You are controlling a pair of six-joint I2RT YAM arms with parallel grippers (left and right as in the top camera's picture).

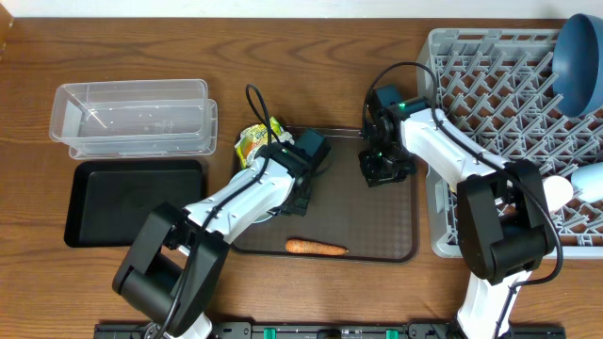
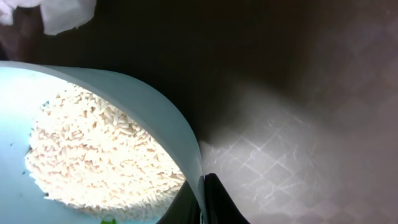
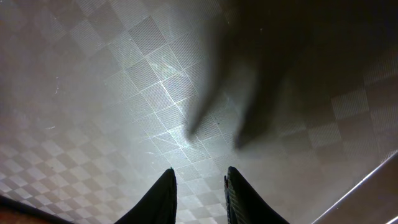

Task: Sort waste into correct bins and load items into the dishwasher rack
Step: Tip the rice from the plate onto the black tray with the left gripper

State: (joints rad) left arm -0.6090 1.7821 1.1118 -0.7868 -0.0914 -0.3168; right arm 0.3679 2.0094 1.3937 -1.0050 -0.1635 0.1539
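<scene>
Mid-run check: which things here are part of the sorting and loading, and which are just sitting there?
Job: snack wrapper, carrot, rice in the pale bowl pinched by the left gripper, white paper, clear tub, black tray, grey rack, dark-blue bowl.
Just there: brown serving tray, table.

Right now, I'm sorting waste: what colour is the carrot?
Orange; the carrot shows best overhead.
</scene>
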